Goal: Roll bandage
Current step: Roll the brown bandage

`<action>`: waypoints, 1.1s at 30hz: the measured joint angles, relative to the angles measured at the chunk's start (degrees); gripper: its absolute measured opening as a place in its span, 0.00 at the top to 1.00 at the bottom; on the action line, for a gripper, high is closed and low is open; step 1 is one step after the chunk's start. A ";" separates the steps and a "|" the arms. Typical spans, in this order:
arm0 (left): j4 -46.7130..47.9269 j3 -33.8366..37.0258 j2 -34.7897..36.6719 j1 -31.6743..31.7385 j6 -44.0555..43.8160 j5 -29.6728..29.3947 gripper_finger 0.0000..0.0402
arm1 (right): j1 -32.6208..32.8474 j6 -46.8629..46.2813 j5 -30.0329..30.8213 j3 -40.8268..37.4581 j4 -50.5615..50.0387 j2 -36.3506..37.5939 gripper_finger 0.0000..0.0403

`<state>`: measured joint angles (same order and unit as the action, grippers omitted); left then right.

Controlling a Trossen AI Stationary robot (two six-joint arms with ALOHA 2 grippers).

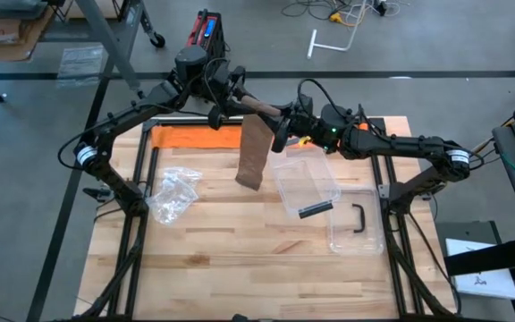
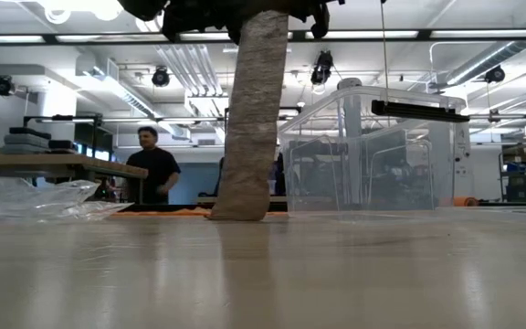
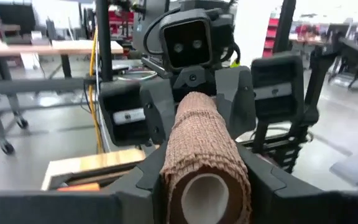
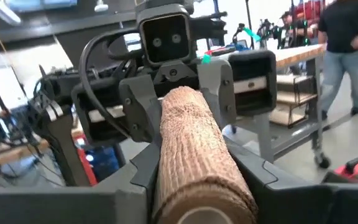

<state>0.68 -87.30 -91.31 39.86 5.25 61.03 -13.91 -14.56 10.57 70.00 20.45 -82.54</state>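
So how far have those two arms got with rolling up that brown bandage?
Partly done: a thick roll of bandage is already wound up. In hand: the left pincer and right pincer grip the roll's two ends above the table. Left: a loose tail hangs down to the tabletop, not yet wound on.

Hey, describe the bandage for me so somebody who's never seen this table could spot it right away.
Look at the back middle of the wooden table, where the two dark arms meet above it. Between the left tool and right tool is a brown roll with a strip hanging down to the tabletop: that is the bandage. Its neighbours are clear plastic or an orange cloth; it alone is brown, textured fabric.
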 joint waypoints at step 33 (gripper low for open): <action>-0.23 -1.15 0.00 0.72 41.73 -0.10 0.71 | -0.07 -26.07 -3.27 0.00 2.94 0.26 0.35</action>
<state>0.45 -88.44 -91.31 40.58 46.98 60.93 -13.98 -40.63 7.30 70.00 23.39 -82.28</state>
